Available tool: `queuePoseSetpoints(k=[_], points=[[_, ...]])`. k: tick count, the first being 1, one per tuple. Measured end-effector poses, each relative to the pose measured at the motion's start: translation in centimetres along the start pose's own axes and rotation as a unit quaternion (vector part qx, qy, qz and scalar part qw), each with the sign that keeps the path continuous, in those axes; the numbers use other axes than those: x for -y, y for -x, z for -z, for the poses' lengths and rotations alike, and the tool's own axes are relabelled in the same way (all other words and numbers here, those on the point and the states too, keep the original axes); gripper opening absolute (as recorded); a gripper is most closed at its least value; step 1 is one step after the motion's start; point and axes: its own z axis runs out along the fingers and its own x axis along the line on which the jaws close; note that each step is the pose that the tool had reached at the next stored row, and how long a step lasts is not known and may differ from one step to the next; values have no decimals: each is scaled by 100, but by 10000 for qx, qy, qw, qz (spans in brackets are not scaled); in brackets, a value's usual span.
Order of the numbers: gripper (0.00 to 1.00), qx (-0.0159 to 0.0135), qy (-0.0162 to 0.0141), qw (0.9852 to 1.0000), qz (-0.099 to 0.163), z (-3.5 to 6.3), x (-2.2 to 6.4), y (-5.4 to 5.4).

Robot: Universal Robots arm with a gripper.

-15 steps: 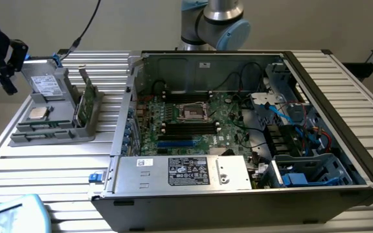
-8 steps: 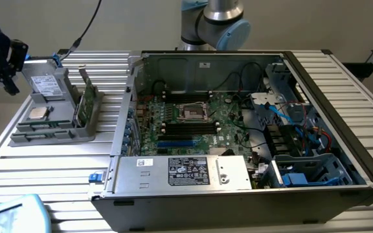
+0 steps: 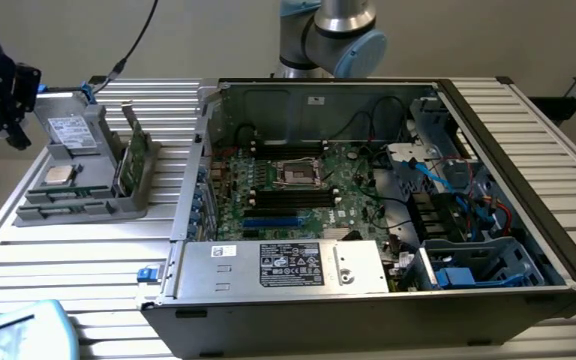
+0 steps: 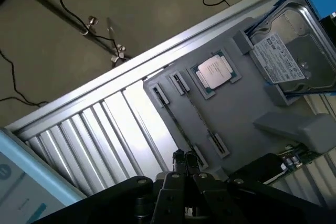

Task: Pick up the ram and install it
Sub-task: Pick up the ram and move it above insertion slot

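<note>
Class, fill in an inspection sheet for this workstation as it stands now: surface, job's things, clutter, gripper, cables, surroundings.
Surface: ribbed silver metal table carrying a grey plastic parts tray and an open black computer case.
Job's things: long narrow green ram stick on edge in a tray slot; black motherboard slots inside the case.
Clutter: silver hard drive, square silver processor chip and broader green card, all on the tray.
Gripper: black gripper hovers over the tray, not touching the ram.
Cables: black lead toward the tray; blue and red wires in the case.
Surroundings: beige floor; pale blue object.
</note>
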Motion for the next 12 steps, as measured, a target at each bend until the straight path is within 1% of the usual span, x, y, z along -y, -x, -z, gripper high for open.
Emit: queuePoseSetpoints(k=[3,6,9,12], points=[[11,-21,-9,9996,275,-13,1,0],[11,-44,-16,9985,546,-25,2,1],[11,-66,-21,9967,813,-34,3,1],[11,-90,-27,9940,1086,-42,3,1]])
